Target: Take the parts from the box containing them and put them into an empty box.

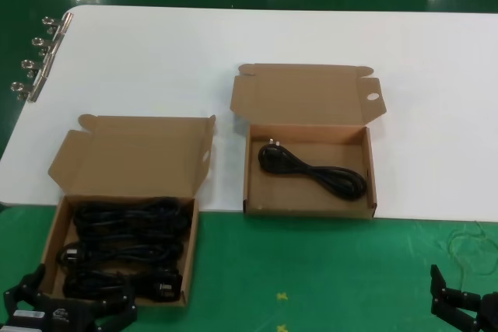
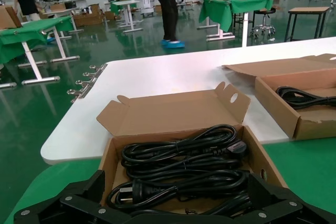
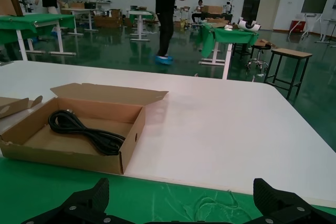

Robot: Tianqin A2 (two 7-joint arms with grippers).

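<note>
**One cord moved, several left**

Both sets of jaws are spread and hold nothing. The left gripper [image 1: 74, 309] hovers at the near edge of the full box [image 1: 51, 240], where several cords [image 1: 124, 250] lie. The right gripper [image 1: 467, 305] waits aside. The other box [image 1: 372, 172] holds one cord [image 1: 315, 169].

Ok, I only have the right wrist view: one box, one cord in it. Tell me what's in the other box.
Observer: The left box holds several coiled black cords, packed side by side.
Operator: Give me the left gripper's position.
Observer: The left gripper is at that box's near edge, jaws open, holding nothing.
Operator: Now place my own gripper from the head view.
Observer: The right gripper is low over the green surface, nearer than the right box and to its right, jaws open.
</note>
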